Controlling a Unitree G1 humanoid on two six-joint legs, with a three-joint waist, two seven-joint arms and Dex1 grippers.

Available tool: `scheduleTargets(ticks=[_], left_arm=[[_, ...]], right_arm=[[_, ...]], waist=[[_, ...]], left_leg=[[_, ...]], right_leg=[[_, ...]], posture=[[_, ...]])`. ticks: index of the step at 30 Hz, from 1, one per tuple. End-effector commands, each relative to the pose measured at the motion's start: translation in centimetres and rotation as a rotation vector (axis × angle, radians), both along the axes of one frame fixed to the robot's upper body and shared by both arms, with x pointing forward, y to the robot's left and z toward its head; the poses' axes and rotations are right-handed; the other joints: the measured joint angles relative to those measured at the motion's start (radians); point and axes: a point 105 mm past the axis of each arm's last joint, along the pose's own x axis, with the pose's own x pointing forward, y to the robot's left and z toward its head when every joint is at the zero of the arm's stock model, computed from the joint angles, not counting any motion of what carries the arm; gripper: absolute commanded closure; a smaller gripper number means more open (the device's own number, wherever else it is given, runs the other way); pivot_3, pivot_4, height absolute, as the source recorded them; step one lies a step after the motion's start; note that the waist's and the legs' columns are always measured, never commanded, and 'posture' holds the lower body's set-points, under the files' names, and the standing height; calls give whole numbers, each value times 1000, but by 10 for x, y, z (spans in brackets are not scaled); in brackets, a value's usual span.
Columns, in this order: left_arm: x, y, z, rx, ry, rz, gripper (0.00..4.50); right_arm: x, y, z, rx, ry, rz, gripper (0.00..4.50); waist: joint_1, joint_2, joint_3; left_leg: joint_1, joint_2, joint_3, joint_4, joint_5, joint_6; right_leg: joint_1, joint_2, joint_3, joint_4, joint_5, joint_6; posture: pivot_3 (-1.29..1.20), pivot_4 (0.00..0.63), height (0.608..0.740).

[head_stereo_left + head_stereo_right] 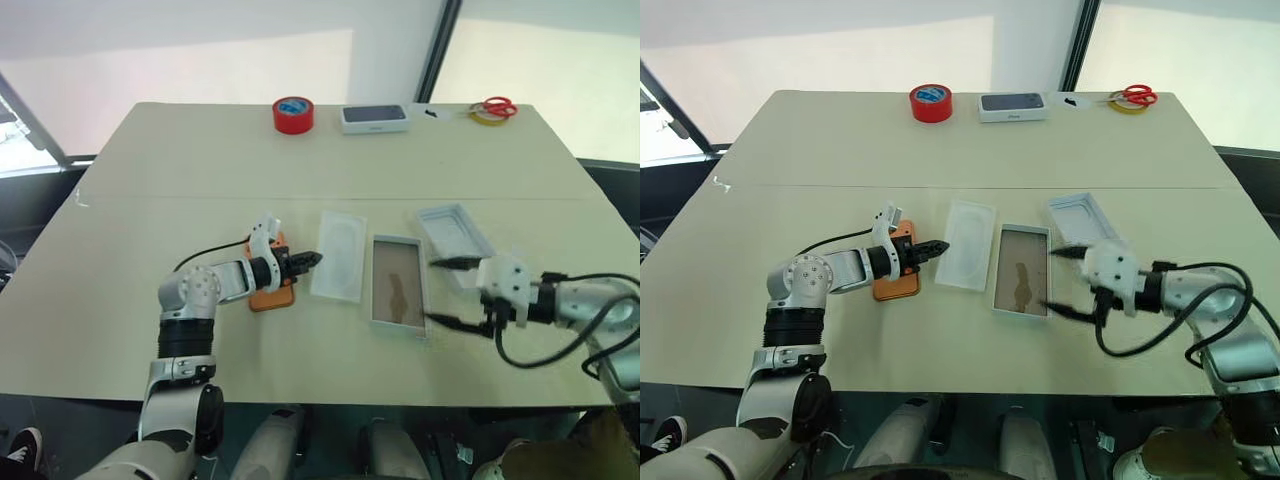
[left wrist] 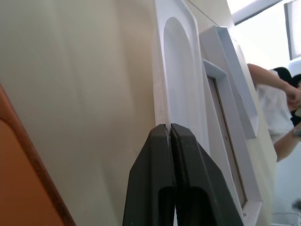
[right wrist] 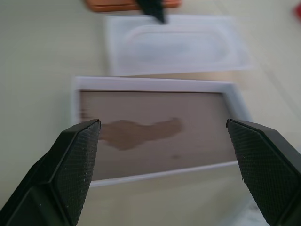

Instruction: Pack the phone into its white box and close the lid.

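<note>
Nearest you, the right gripper (image 1: pixel 440 291) hangs low over the table (image 1: pixel 150 180) with its fingers spread wide and nothing between them, just at the right side of the white box (image 1: pixel 398 283). You see that box holds nothing; its brownish floor is bare apart from a darker stain. Just left of it lies the flat moulded insert (image 1: pixel 338 255), beside the box but apart from it. Your left gripper (image 1: pixel 312 259) is clenched shut on the insert's thin left edge. The phone (image 1: pixel 272 295) lies flat on the table under that arm's wrist, outside any container. The lid (image 1: pixel 456 232) sits open side up just behind the box to the right, empty. Open tabletop stretches left of the phone and behind the trays. Along the far edge you have red tape (image 1: pixel 293 115), a dark-topped white box (image 1: pixel 374 118) and scissors (image 1: pixel 493 108).
</note>
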Motion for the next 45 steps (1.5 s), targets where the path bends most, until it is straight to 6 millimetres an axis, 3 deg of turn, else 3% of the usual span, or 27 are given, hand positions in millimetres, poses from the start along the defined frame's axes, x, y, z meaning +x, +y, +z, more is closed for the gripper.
scheduleTargets(ticks=[1,7,8,10,16,17,27,30,33,36,38,42,45], left_arm=[[-2,5,12,-36,-16,24,4470],[2,16,28,-58,-67,133,4470],[3,18,30,-64,-70,151,4495],[0,20,36,-73,-100,157,4500],[-5,18,48,-141,-107,125,4500],[-5,18,49,-157,-102,120,4500],[-2,9,68,-291,-99,118,4500],[-4,4,66,-279,-99,110,4500],[-8,-3,61,-261,-81,88,4500],[-11,-7,57,-250,-84,81,4500],[-16,-12,54,-251,-79,44,4500],[-18,-18,46,-245,-47,21,4500],[-16,-24,41,-245,-30,7,4500]], right_arm=[[-9,15,0,-17,1,79,0],[-4,33,-25,-31,72,55,0],[1,31,-31,-49,83,32,257],[6,23,-40,-111,79,11,892],[12,29,-36,-104,72,52,4092],[14,31,-34,-100,67,56,4459],[54,58,-24,-91,-56,98,4459],[53,67,-23,-26,36,124,4459],[53,67,-21,-32,24,134,3577],[58,58,-11,0,-12,77,1967],[56,37,2,18,-36,18,923],[40,-8,15,3,-22,-80,923],[41,-26,27,45,-60,-163,923]], waist=[[-1,0,0],[3,-1,1],[3,-1,1],[5,-1,1],[4,-2,1],[3,-2,1],[4,-3,2],[4,-4,2],[4,-4,2],[3,-4,2],[7,-4,2],[24,-4,2],[24,-4,2]], left_leg=[[0,0,0,0,0,0],[0,0,0,0,0,0],[-1,0,0,1,0,0],[-1,0,0,1,0,0],[-1,-1,0,1,0,0],[-1,-1,0,1,0,0],[-1,-1,0,1,0,0],[-1,-1,0,2,2,-4],[-1,-1,0,2,2,-4],[-1,-1,0,1,2,-3],[-1,-1,0,1,1,-2],[-2,-2,0,2,0,0],[-1,-1,0,2,-1,1]], right_leg=[[0,0,0,0,0,0],[0,0,0,0,0,0],[0,0,0,0,0,0],[0,0,0,0,0,0],[0,0,-1,0,0,0],[0,0,-1,0,0,0],[0,0,-1,0,0,0],[0,0,-1,0,0,0],[0,0,-1,0,0,0],[0,0,-1,0,0,0],[0,0,-1,1,0,0],[0,-1,0,0,0,0],[0,-1,0,0,0,0]], posture=[[0,150,736],[0,150,736],[0,150,736],[0,150,736],[0,150,736],[0,150,736],[0,150,736],[0,150,736],[0,150,736],[0,150,736],[0,150,736],[0,150,736],[0,150,736]])
